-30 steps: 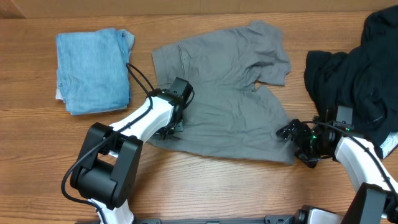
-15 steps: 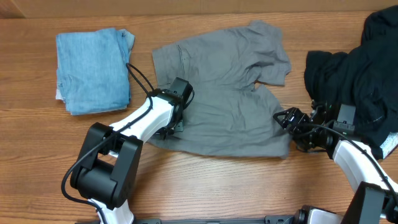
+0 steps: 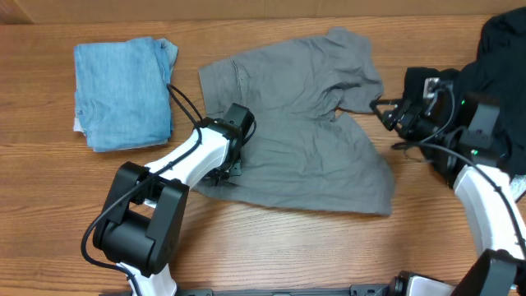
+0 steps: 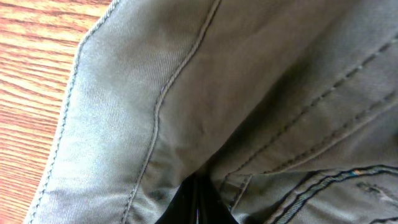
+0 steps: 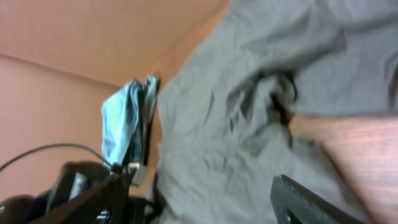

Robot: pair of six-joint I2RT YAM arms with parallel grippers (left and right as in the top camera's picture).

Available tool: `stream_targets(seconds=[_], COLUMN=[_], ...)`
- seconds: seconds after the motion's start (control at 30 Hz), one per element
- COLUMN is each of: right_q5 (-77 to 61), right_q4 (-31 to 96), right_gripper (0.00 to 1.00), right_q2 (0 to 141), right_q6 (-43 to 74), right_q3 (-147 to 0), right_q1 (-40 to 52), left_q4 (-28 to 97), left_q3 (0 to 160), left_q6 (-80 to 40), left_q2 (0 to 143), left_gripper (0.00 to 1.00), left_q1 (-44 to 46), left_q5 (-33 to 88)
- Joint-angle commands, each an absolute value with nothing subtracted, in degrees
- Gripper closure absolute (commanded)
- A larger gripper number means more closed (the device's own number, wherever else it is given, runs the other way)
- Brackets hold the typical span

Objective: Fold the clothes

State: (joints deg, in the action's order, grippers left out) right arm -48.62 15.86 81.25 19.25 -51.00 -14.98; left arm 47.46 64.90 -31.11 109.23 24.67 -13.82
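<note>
The grey shorts [image 3: 304,140] lie spread out in the middle of the table. My left gripper [image 3: 226,170] is shut on their left edge; in the left wrist view the shut fingers [image 4: 199,202] sit pinched in the grey fabric [image 4: 186,93]. My right gripper [image 3: 388,113] is open and empty, raised above the right side of the shorts. Its fingers [image 5: 199,205] stand wide apart over the grey cloth [image 5: 236,124] in the right wrist view.
A folded light blue garment [image 3: 123,90] lies at the far left and also shows in the right wrist view [image 5: 124,118]. A pile of black clothes [image 3: 493,74] sits at the right edge, behind my right arm.
My right gripper left the shorts' lower right corner and rose toward the far side. The corner lifted briefly and now lies flat. The left arm has not moved.
</note>
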Motion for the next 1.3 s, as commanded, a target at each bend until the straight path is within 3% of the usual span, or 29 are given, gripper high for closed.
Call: stream_targets(seconds=[0.0,0.07,0.27,0.4,0.6,0.73,0.87,1.1,1.2,1.27], right_q5=[-28.7,-19.2,-19.6,-23.1,-25.6,-28.7,-38.6,-53.6,-59.5,-60.5], right_q4=[29.9,39.4,51.4,46.8,37.4,32.4,27.3,15.2,8.0,5.5], right_gripper=[0.20,0.20,0.20,0.19,0.09,0.00,0.00,0.13,0.33,0.52], right_q2=[79.2,79.2,79.5,79.5,79.6,82.1,88.0,93.3,93.3,93.3], right_q6=[16.6,19.3,19.5,19.5,19.2,15.9,14.7,14.5,15.0,15.2], right_q3=[-59.0,-60.5,-54.7,-44.1,-33.6,-31.7,-31.7,-32.0,-32.0,-33.1], right_q1=[-15.2,-15.4,-20.4,-21.8,-21.8,-21.8,-21.8,-21.8,-21.8,-21.8], left_q4=[49.9,49.9,49.9,49.6,49.6,49.3,49.3,49.3,49.5,49.6], left_q3=[59.3,59.3,59.3,59.3,59.3,59.3,59.3,59.3,59.3,59.3], left_q6=[-29.8,-29.8,-29.8,-29.8,-29.8,-29.8,-29.8,-29.8,-29.8,-29.8], left_q2=[115.0,115.0,115.0,115.0,115.0,115.0,115.0,115.0,115.0,115.0], left_gripper=[0.96,0.96,0.96,0.96,0.96,0.96,0.96,0.96,0.96,0.96], left_q1=[24.4,24.4,24.4,24.4,24.4,24.4,24.4,24.4,24.4,24.4], left_q5=[-9.6,-9.6,-9.6,-9.6,-9.6,-9.6,-9.6,-9.6,-9.6,-9.6])
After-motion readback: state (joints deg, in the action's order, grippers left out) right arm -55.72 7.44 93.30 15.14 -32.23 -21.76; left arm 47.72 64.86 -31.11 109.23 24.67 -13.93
